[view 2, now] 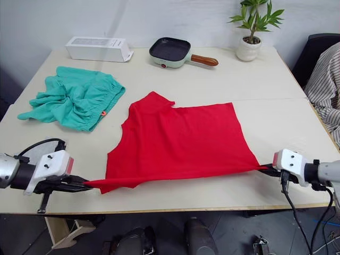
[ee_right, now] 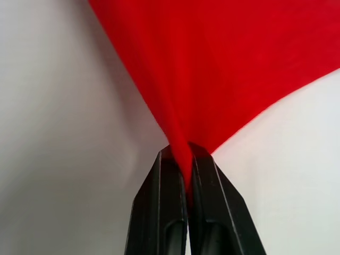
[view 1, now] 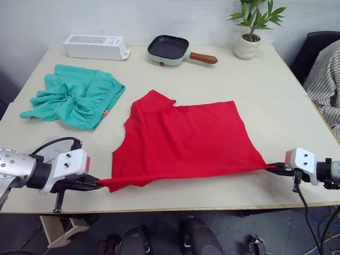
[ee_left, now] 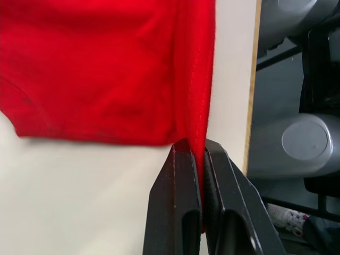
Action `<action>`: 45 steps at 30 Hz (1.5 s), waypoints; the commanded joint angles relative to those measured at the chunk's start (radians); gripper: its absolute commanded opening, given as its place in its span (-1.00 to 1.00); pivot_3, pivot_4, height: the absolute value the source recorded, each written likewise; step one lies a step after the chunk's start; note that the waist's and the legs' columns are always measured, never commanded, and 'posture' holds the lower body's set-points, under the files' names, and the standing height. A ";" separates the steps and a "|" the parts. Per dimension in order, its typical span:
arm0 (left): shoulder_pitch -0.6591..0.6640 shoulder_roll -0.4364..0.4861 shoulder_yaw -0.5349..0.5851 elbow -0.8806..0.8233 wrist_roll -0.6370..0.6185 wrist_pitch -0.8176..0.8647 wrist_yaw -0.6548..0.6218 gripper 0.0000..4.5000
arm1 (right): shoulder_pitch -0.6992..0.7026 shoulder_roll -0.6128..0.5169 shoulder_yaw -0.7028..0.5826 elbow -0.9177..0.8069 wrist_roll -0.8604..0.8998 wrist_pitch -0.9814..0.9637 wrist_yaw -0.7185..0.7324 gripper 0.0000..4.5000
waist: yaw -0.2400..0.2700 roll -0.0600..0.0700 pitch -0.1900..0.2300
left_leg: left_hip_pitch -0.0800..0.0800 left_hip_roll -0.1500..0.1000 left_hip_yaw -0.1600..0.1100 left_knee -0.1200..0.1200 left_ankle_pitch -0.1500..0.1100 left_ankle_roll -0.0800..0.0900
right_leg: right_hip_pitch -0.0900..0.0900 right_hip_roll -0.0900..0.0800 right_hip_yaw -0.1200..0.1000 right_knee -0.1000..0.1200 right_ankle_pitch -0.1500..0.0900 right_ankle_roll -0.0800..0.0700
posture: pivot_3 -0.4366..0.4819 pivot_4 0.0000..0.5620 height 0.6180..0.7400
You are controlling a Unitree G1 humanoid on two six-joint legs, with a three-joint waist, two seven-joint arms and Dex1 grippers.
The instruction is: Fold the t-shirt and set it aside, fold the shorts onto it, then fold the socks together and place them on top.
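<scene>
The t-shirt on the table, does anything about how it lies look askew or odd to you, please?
Yes. The t-shirt lies skewed: its near edge is stretched taut between the left gripper and right gripper, each shut on a corner, and one sleeve juts toward the pan.

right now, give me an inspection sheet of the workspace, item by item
surface: pale table, bare along the near edge.
job's things: t-shirt lies mid-table with its near edge pulled taut; shorts crumpled at far left; socks at near left, partly behind the left arm.
clutter: white box, small pan with a wooden handle, potted plant, all along the far edge.
grippers: left gripper shut on the t-shirt's near-left corner; right gripper shut on its near-right corner.
cables: black cable looping over the left arm; another hangs under the right wrist.
surroundings: striped fabric and a dark chair at far right.
</scene>
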 commanded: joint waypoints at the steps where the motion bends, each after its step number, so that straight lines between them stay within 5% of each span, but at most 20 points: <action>1: -0.050 -0.002 -0.031 0.032 -0.017 0.025 -0.020 -1.00 | 0.056 -0.053 -0.037 -0.083 0.048 0.156 0.041 -0.99 | 0.004 0.000 0.000 | 0.000 0.000 0.000 0.000 0.000 0.000 | 0.000 0.001 0.000 0.000 0.000 0.000 | -0.05 -0.47 1.00; 11: -0.222 -0.070 -0.238 0.166 0.011 0.052 -0.063 -1.00 | -0.062 -0.024 0.046 -0.016 0.023 0.287 0.090 -0.99 | 0.003 -0.001 -0.001 | 0.002 -0.001 0.004 0.002 -0.001 0.003 | 0.001 0.000 0.003 0.000 0.001 0.001 | -0.05 -0.47 1.00; 14: -0.278 -0.084 -0.277 0.219 0.009 0.091 -0.080 -1.00 | -0.105 -0.046 0.062 -0.046 0.073 0.469 0.142 -0.99 | 0.002 -0.002 -0.001 | 0.002 0.000 0.004 0.002 -0.001 0.002 | 0.001 0.000 0.003 0.000 0.001 0.001 | -0.05 -0.47 1.00; 23: -0.388 -0.161 -0.340 0.332 0.026 0.200 -0.055 -1.00 | -0.201 -0.046 0.077 -0.053 0.121 0.769 0.186 -0.99 | 0.004 -0.001 -0.001 | 0.000 0.000 0.004 0.002 -0.002 0.002 | -0.002 0.000 0.004 0.000 0.000 0.001 | -0.05 -0.47 1.00; 36: -0.435 -0.291 -0.300 0.441 0.051 0.163 0.065 -1.00 | -0.231 0.068 -0.005 -0.024 0.143 0.776 0.048 -0.99 | 0.016 -0.002 -0.001 | -0.001 0.000 0.004 0.002 -0.002 0.002 | -0.002 0.000 0.004 0.000 0.000 0.001 | -0.05 -0.47 1.00; 40: -0.424 -0.322 -0.258 0.466 0.048 0.144 0.111 -0.55 | -0.218 0.083 -0.061 -0.042 0.166 0.772 0.004 -0.69 | 0.018 -0.002 -0.001 | -0.001 0.000 0.004 0.002 -0.002 0.002 | -0.002 -0.001 0.004 0.000 0.000 0.001 | -0.05 -0.47 1.00; 45: -0.387 -0.390 -0.119 0.476 0.050 0.015 0.251 0.13 | -0.177 0.056 -0.185 -0.063 0.210 0.771 -0.028 0.05 | 0.020 -0.002 -0.001 | -0.001 0.000 0.004 0.002 -0.002 0.002 | -0.002 -0.001 0.003 -0.001 0.000 0.001 | -0.05 -0.47 1.00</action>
